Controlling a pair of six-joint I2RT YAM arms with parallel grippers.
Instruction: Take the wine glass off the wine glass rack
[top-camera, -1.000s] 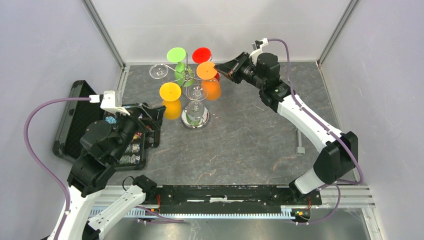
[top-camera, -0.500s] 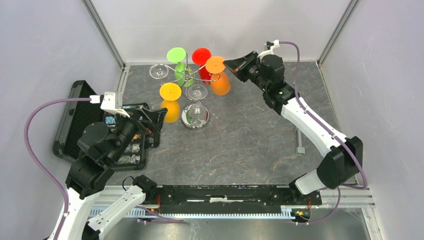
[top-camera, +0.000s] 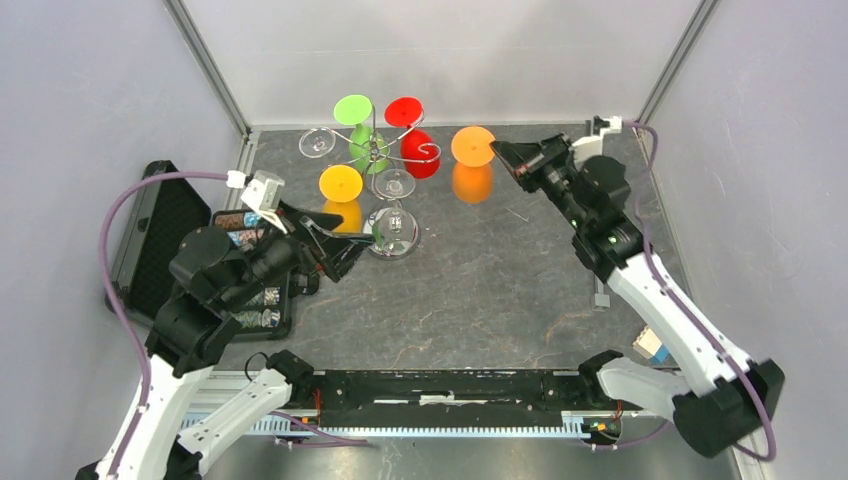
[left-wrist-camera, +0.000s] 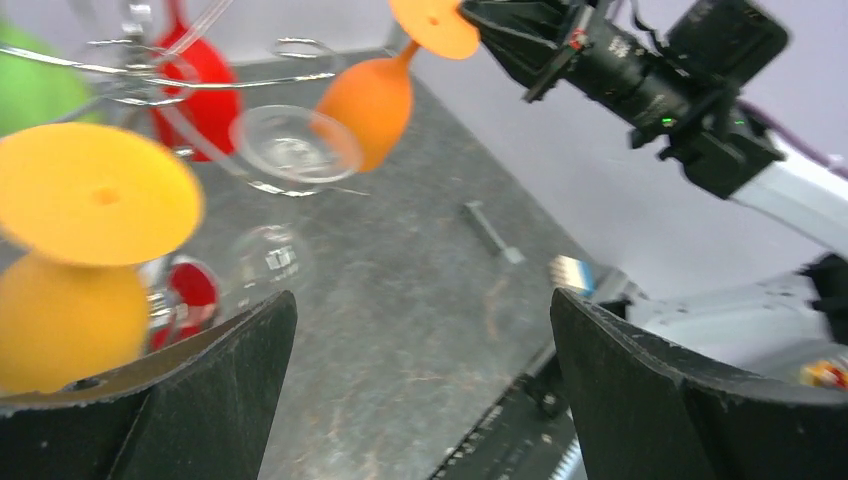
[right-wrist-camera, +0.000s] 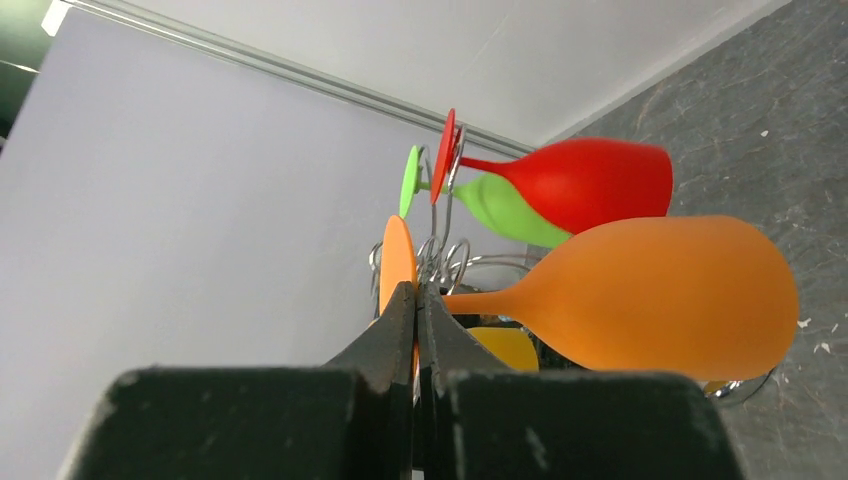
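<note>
The chrome wine glass rack (top-camera: 388, 238) stands at the table's back centre with green (top-camera: 352, 110), red (top-camera: 405, 111), yellow-orange (top-camera: 340, 184) and clear (top-camera: 316, 142) glasses hanging upside down. My right gripper (top-camera: 496, 150) is shut on the foot rim of an orange wine glass (top-camera: 472, 147), held clear of the rack to its right; in the right wrist view the glass (right-wrist-camera: 660, 293) hangs from the pinched foot (right-wrist-camera: 397, 262). My left gripper (top-camera: 350, 243) is open and empty, just left of the rack base; its view shows the yellow-orange glass (left-wrist-camera: 90, 195) and the orange one (left-wrist-camera: 372, 95).
An open black case (top-camera: 150, 240) with small parts lies at the left edge. A clear glass (top-camera: 394, 184) hangs near the rack stem. A metal rail (top-camera: 600, 292) runs along the right side. Enclosure walls close in at back and sides.
My right gripper has pulled the orange glass off the rack arm and moved it right, away from the rack. My left gripper has swung right toward the rack base.
</note>
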